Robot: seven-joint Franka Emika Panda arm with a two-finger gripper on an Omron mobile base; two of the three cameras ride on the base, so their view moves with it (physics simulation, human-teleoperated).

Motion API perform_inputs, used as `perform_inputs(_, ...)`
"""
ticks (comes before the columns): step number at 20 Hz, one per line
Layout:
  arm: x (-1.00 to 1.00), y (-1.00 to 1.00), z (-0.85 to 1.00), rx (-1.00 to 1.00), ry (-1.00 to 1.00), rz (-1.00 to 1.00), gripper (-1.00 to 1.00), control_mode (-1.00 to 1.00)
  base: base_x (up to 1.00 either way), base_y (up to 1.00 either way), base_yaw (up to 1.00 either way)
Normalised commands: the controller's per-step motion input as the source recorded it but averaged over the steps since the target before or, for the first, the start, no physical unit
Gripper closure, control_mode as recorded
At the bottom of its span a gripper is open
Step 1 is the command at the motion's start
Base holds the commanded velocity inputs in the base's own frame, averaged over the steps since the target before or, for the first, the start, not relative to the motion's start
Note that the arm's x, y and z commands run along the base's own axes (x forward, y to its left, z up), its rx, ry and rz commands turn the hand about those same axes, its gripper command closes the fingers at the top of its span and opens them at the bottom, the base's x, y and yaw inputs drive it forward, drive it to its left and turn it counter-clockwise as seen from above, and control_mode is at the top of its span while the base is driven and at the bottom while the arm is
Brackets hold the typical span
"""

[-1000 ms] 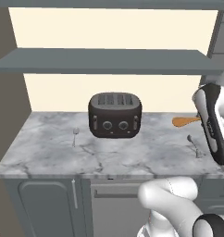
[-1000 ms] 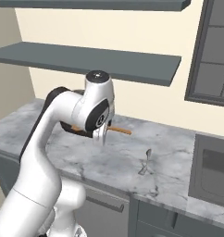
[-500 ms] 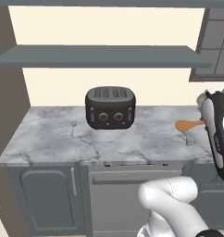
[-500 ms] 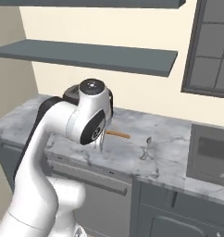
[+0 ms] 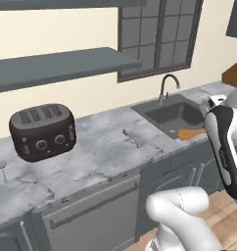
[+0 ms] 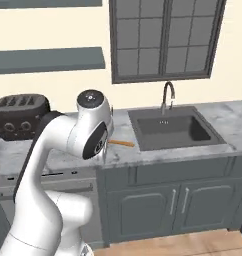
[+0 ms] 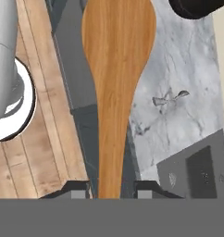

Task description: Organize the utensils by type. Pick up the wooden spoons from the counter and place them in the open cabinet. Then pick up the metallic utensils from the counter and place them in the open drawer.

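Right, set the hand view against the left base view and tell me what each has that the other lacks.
Hand view alone: the pincer shut on the wooden spoon, handle between the fingertips.
Left base view alone: the window, shelf, faucet and knife block.
Both: the spoon's bowl, the marble counter, the sink, a small metal spoon lying on the counter, and the dark toaster, though merely a corner of it in the hand view.
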Motion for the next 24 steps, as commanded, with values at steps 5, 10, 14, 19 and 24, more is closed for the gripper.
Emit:
perform_inputs(5, 0.00, 0.00, 0.00, 0.00, 0.00, 0.00, 1.00, 1.00, 0.00, 0.01, -0.85)
perform_inputs(10, 0.00, 0.00, 0.00, 0.00, 0.00, 0.00, 1.00, 1.00, 0.01, 0.00, -0.85)
perform_inputs(14, 0.00, 0.00, 0.00, 0.00, 0.00, 0.00, 1.00, 1.00, 0.17, 0.00, -0.86)
perform_inputs(19, 0.00, 0.00, 0.00, 0.00, 0.00, 0.00, 1.00, 1.00, 0.45, 0.18, -0.50)
perform_inputs(24, 0.00, 0.00, 0.00, 0.00, 0.00, 0.00, 1.00, 1.00, 0.73, 0.14, -0.47)
